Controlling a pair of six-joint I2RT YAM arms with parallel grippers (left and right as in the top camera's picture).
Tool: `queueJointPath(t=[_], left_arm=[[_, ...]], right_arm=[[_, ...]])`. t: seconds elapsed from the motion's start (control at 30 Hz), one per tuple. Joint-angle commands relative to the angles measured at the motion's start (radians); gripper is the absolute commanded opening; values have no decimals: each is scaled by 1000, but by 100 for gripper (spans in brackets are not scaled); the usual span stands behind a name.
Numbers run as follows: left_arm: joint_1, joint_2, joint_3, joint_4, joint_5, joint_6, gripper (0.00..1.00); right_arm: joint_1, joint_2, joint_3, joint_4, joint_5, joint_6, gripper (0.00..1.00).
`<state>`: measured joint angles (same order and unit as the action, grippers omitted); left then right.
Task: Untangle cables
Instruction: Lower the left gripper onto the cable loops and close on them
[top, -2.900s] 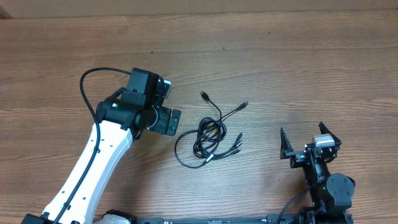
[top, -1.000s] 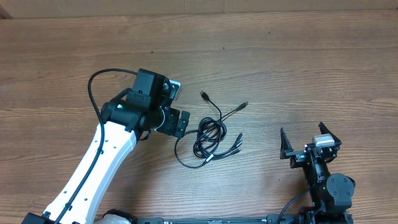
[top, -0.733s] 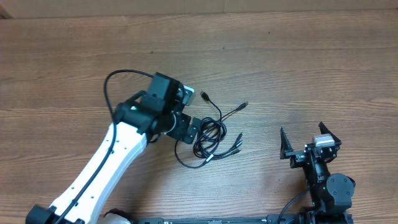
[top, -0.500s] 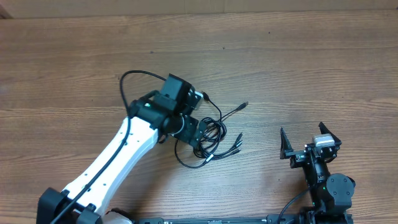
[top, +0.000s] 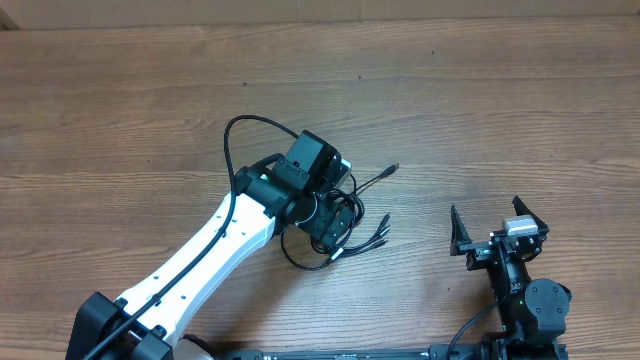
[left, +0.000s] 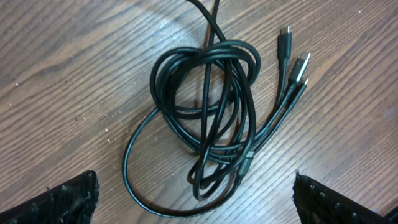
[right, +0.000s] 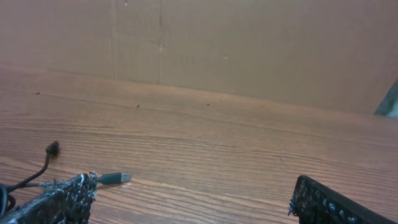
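Left claw (left: 205, 202) hangs wide open over the tangled cables (left: 208, 115).

The left arm (top: 215, 255) has swung right across the table. The left gripper (top: 333, 218), earlier off to the left of the cables (left: 208, 118), now hangs straight over their coil. In the overhead view the arm now covers the upper plug end and part of the coil.
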<state>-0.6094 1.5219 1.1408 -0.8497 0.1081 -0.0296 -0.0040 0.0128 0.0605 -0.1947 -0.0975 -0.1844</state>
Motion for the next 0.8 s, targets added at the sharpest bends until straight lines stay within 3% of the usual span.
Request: queueJointPath(t=[0.0,0.77], left_arm=[[-7,8,21,16,-14,3,100],[-7,10,19,38,-14,30,100]], right_arm=[[7,-10,-5,6,-1,-4,100],[7,-10,-5,6,-1,-4,100]])
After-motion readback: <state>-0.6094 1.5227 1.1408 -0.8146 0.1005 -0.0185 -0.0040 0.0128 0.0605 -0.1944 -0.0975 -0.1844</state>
